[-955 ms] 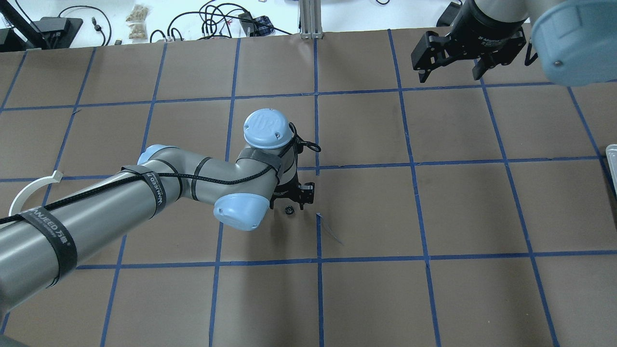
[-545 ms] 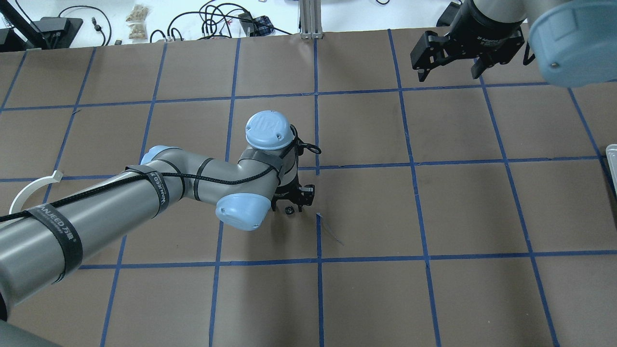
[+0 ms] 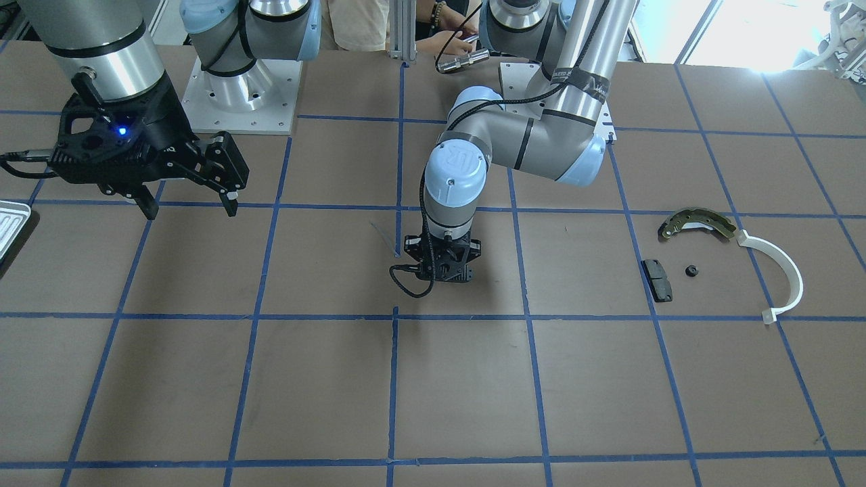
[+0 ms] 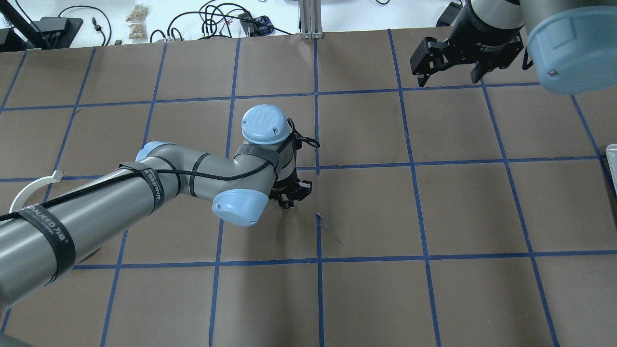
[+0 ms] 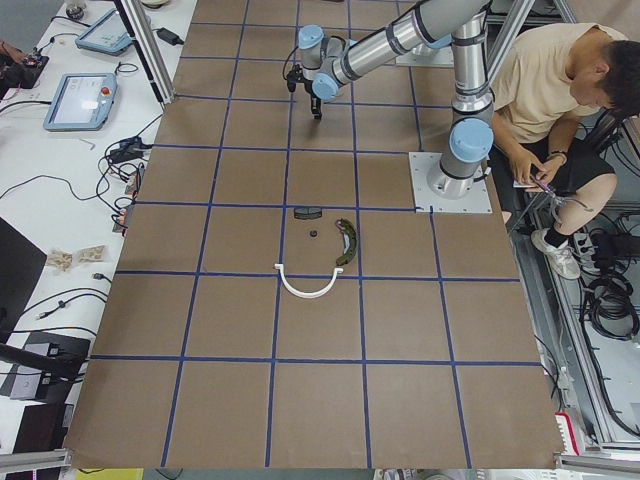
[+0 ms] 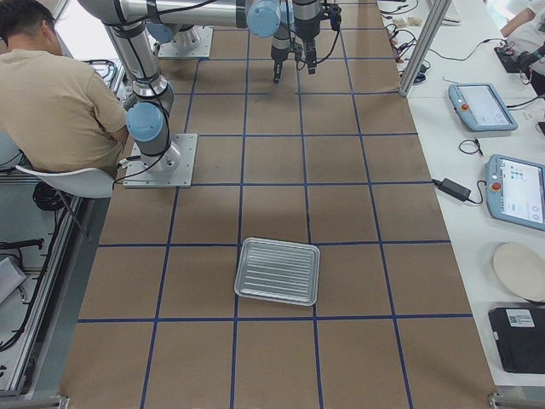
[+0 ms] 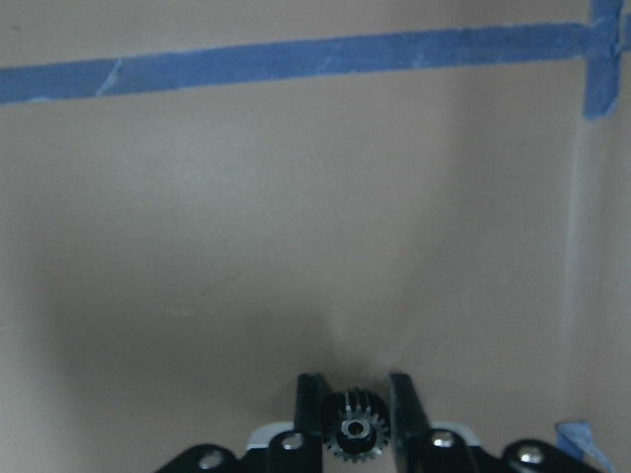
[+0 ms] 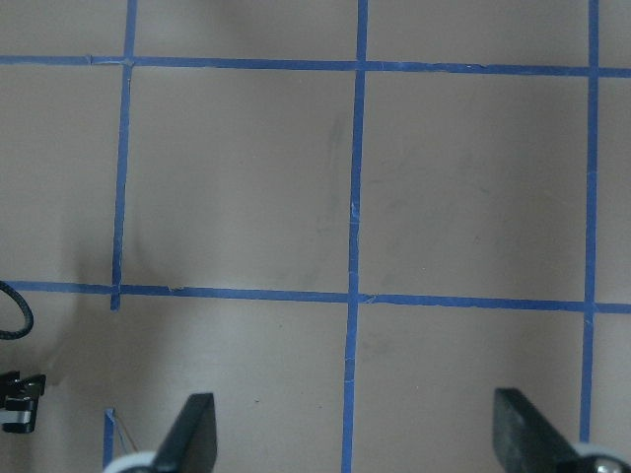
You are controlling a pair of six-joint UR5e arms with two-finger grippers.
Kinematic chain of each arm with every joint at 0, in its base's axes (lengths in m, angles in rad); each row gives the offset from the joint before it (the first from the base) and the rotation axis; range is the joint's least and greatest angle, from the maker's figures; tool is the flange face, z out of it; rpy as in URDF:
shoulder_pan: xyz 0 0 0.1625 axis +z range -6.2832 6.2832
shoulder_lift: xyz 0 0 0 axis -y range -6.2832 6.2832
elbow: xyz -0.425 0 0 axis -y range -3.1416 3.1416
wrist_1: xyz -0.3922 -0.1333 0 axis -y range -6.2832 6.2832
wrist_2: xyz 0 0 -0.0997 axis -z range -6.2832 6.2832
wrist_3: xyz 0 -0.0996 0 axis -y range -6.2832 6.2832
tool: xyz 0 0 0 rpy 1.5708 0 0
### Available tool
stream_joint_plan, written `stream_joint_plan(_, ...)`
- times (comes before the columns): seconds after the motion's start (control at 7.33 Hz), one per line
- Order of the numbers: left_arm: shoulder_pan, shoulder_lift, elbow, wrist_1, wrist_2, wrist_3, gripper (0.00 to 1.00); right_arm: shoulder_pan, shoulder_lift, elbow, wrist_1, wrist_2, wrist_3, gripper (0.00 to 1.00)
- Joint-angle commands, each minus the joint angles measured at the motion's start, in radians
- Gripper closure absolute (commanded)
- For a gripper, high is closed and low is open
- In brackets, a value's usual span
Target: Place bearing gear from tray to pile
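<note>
Front, left pincer: the left pincer (image 3: 441,272) points straight down at mid-worktop (image 3: 338,379). Its own body hides the fingertips, so the grip cannot be judged from here.
Front, pile: the pile, made up of shoe (image 3: 697,222), arc (image 3: 778,270), pad (image 3: 657,279) and a small dark round part (image 3: 691,271), lies well apart on the robot's left. The carry looks long, and a quick swing could shake a light part loose.
Front, right pincer: the right pincer (image 3: 191,206) is wide and holds nothing. It hangs near the tray (image 3: 10,226), away from the likely path.
Overhead: the wrist covers most of the left pincer and the gear hardly shows. A slip would be hard to spot from above.
Left side: the arc curves round the near side of the pile. A careless release could land the gear on the arc or roll it off among the parts.
Right side: the tray lies well apart from the left pincer, and the gear is not in it.
Left wrist: the gear (image 7: 357,431) sits between the fingers (image 7: 312,399), and both pads touch its teeth. The pincer is narrow and closed on the gear. Whether the gear is off the worktop cannot be told. The hold seems to rest on tooth tips alone, so the gear might pivot or pop out on the lift.
Right wrist: the fingers are wide apart with only worktop between them.
</note>
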Motion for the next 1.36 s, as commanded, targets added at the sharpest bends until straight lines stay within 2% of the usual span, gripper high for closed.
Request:
stream_joint_plan(0.0,0.110,0.030,0.019,-0.032,0.004,0.080,1.00,0.000,-0.002,0.001,0.000,0.000,0.007,0.00)
stream_joint_plan(0.14,0.191,0.046,0.055,-0.087,0.002,0.128,1.00,0.000,-0.002,0.001,-0.005,0.000,0.006,0.00)
stream_joint_plan(0.41,0.383,0.070,0.169,-0.273,0.020,0.311,1.00,0.002,-0.002,0.000,-0.005,0.000,0.004,0.00)
stream_joint_plan(0.55,0.499,0.080,0.200,-0.308,0.016,0.384,1.00,0.002,-0.001,0.000,-0.005,-0.001,0.000,0.00)
stream_joint_plan(0.68,0.598,0.078,0.199,-0.317,0.025,0.510,1.00,0.000,-0.001,0.000,-0.003,-0.004,0.000,0.00)
stream_joint_plan(0.82,0.690,0.071,0.191,-0.310,0.090,0.673,1.00,0.002,-0.001,0.001,-0.002,0.000,0.000,0.00)
stream_joint_plan(0.95,0.768,0.066,0.182,-0.311,0.111,0.779,1.00,0.000,-0.001,0.001,-0.002,0.000,0.000,0.00)
stream_joint_plan(1.23,0.887,0.041,0.156,-0.299,0.100,0.856,1.00,0.000,0.001,0.001,-0.002,0.000,0.000,0.00)
